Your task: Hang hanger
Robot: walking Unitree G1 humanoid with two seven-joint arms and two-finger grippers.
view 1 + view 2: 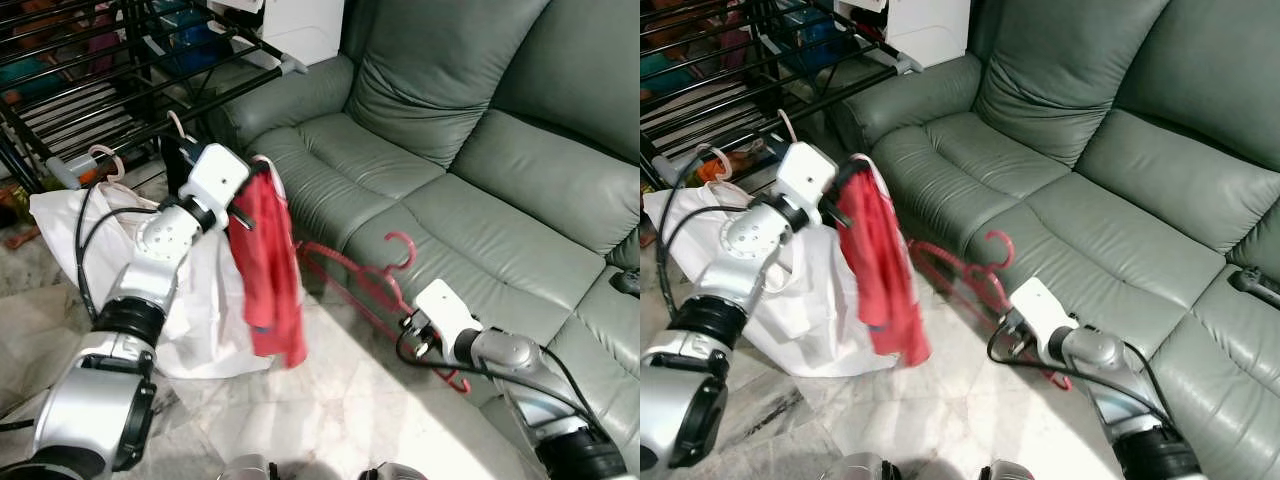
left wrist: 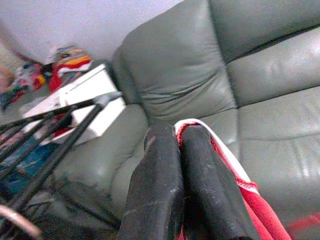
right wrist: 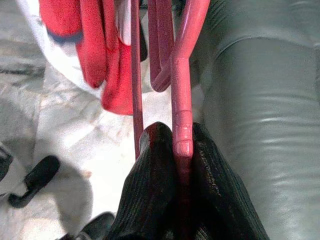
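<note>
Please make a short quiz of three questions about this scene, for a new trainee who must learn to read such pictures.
1. True or false: the right claw is shut on a pink hanger.
2. What hangs from the left claw? A) a blue towel B) a red garment C) a black bag
3. Fill in: the pink hanger is held up in front of the green ____.

Key: 1 true; 2 B; 3 sofa.

rack point(image 1: 120, 90) left of sofa point(image 1: 480, 190)
</note>
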